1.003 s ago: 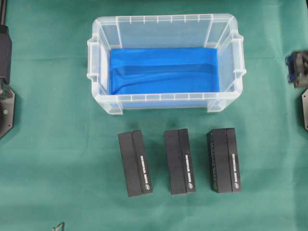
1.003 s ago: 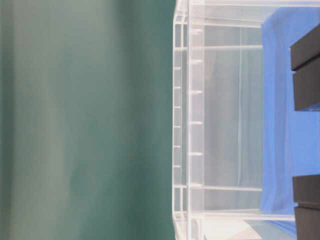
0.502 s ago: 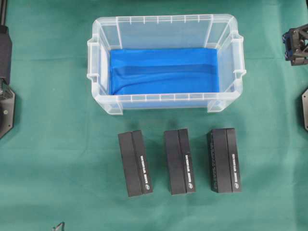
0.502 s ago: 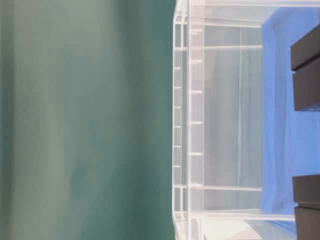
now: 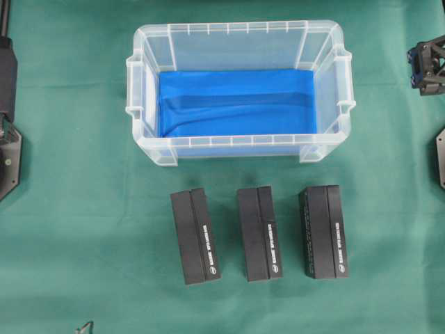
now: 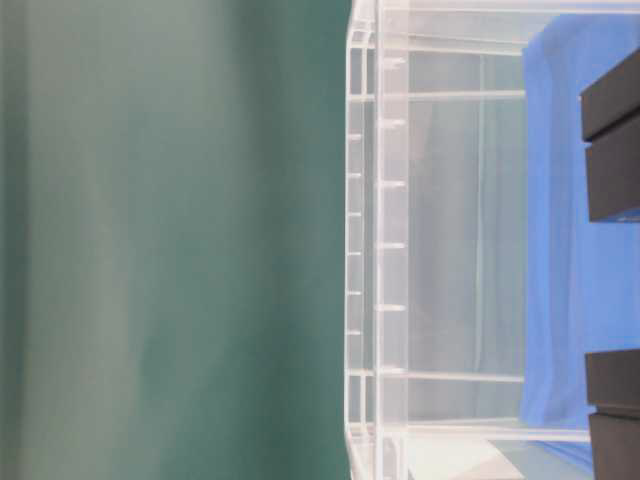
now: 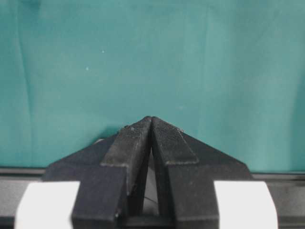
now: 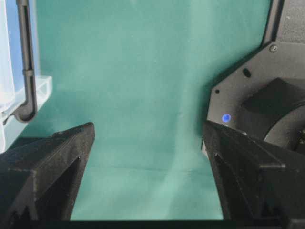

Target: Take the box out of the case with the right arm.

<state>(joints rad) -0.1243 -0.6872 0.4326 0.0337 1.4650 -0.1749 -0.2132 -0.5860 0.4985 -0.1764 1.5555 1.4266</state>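
The clear case (image 5: 240, 142) stands at the back middle of the green cloth, and only its blue lining (image 5: 236, 101) shows inside. Three black boxes (image 5: 195, 236) (image 5: 259, 233) (image 5: 323, 231) lie side by side on the cloth in front of it. My right gripper (image 5: 427, 66) hangs at the far right edge, well away from the case. In the right wrist view it (image 8: 148, 126) is open over bare cloth, with the case's corner (image 8: 40, 90) at the left. My left gripper (image 7: 151, 119) is shut on nothing above the cloth.
The left arm (image 5: 7, 139) sits at the left edge of the overhead view. The right arm's black base (image 8: 267, 95) fills the right of the right wrist view. The table-level view shows the case wall (image 6: 440, 250) and two black boxes (image 6: 612, 150) (image 6: 612, 410).
My right gripper has drawn back along the right edge, away from the boxes, and has held still for the last half second. Boxes, case and left arm have not moved.
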